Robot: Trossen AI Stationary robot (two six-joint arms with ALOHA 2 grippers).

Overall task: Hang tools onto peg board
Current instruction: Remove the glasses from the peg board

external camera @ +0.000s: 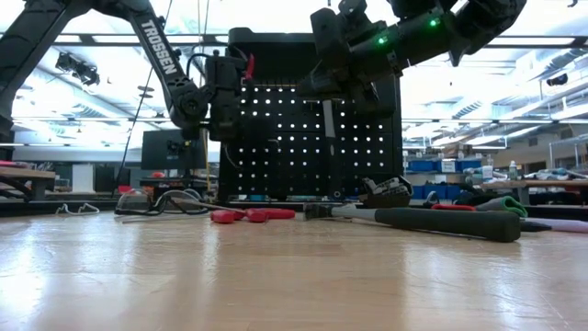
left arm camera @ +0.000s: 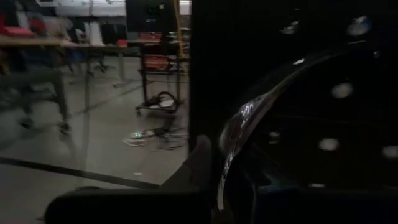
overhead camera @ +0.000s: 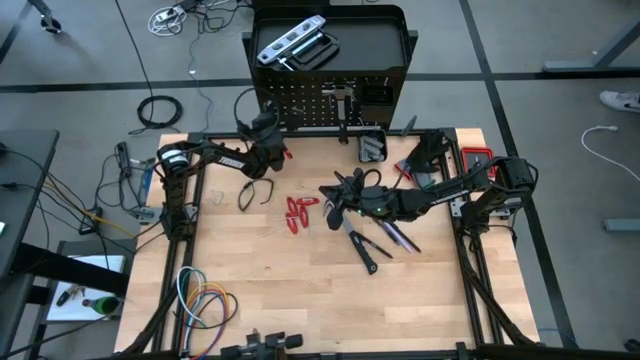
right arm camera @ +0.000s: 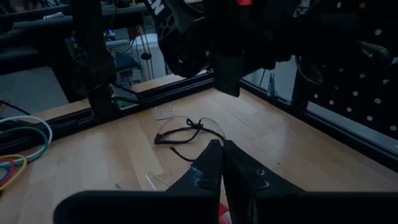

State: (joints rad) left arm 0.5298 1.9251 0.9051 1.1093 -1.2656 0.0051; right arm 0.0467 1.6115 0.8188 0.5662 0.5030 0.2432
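— Listing grippers: left gripper [overhead camera: 268, 128] raised at peg board [overhead camera: 320, 105] left edge, fingers pressed together; right gripper [overhead camera: 335, 200] above tabletop [overhead camera: 300, 290] centre, pressed together, empty.
— Noting tools: red-handled tools [overhead camera: 297, 213] flat beside it; silver level [overhead camera: 290, 42] on stand tray.

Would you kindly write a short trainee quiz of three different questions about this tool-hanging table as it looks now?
1. True or false: the red-handled tools hang on the black perforated peg board.
2. Where does the silver level lie? A) on the light wooden tabletop; B) on the black tray top behind the board; C) in the left gripper.
3. Fill in: the right gripper hovers over the tabletop with its fingers ____.

Key: 1 false, they lie on the tabletop; 2 B; 3 shut.
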